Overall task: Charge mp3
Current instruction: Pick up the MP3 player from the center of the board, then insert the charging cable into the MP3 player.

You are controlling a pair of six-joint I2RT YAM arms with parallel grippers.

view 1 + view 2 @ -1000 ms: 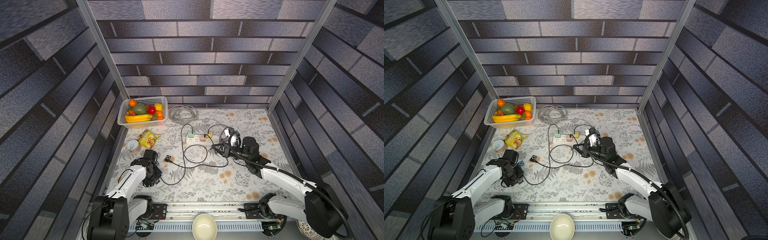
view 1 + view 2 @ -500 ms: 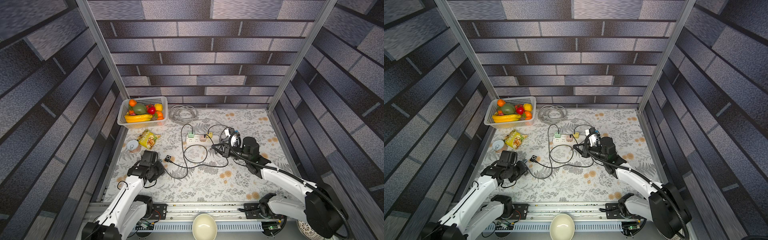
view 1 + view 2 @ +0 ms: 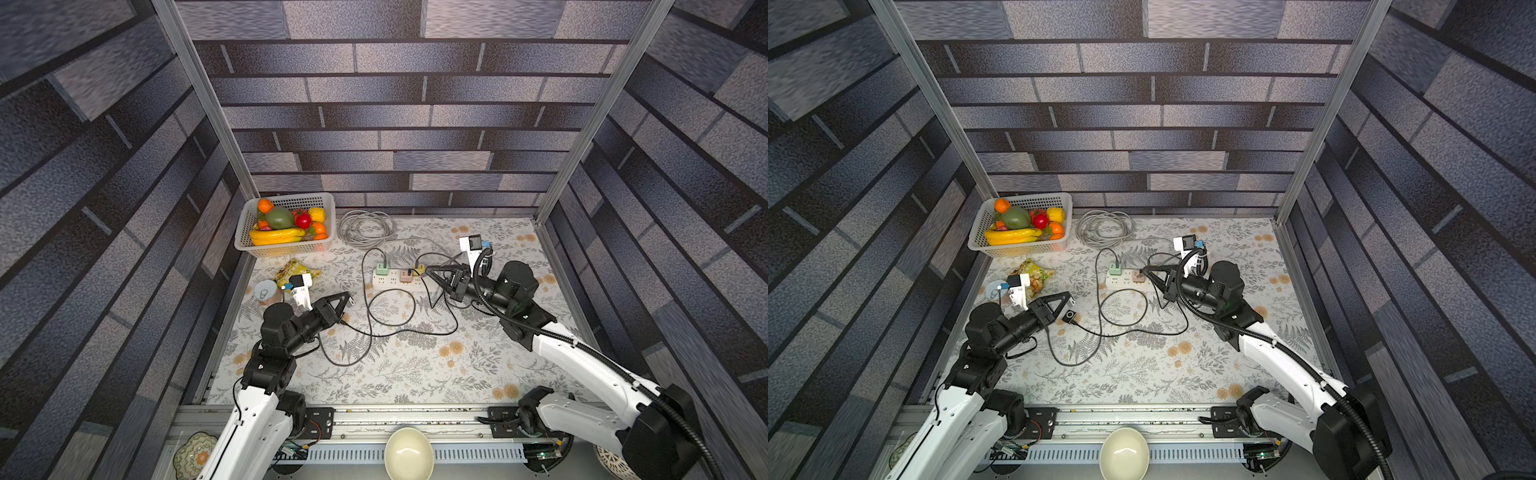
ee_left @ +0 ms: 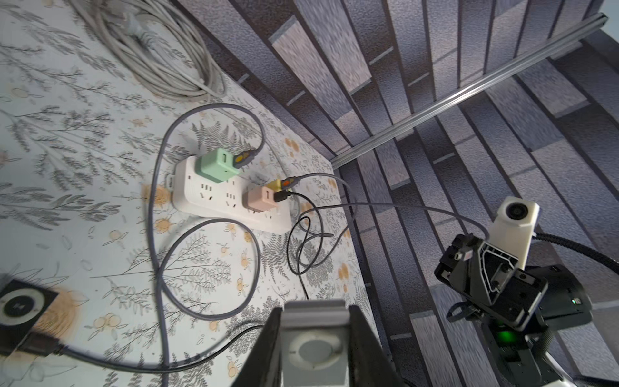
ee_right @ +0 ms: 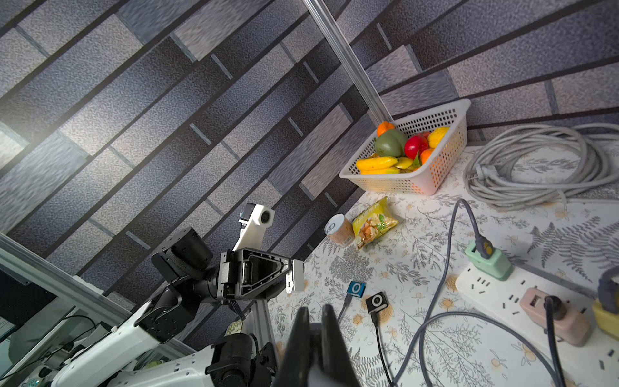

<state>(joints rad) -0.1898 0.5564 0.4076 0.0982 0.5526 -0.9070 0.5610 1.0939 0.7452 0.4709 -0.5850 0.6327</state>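
Observation:
My left gripper [image 3: 347,298] hangs above the table's left side, shut on a silver mp3 [image 4: 315,348] with a round wheel; in the right wrist view the mp3 [image 5: 295,276] shows edge-on at its tip. Over the white power strip [image 3: 395,283], my right gripper [image 3: 430,270] is shut on the small plug [image 4: 464,256] of a grey charging cable [image 4: 385,205]. That cable runs back to the yellow charger [image 4: 275,184] on the strip. The two grippers face each other, well apart.
A black mp3 [image 3: 1070,316] with a black cable plugged in lies under my left gripper, a blue mp3 [image 5: 355,288] beside it. Loose cables loop mid-table. A fruit basket [image 3: 320,249], coiled grey cord [image 3: 365,226], snack bag [image 3: 291,268] and can [image 3: 265,291] stand behind; a bowl [image 3: 408,453] is at the front.
My left arm has risen from the table's left front and swung toward the middle, carrying the silver mp3. The right arm has risen straight up.

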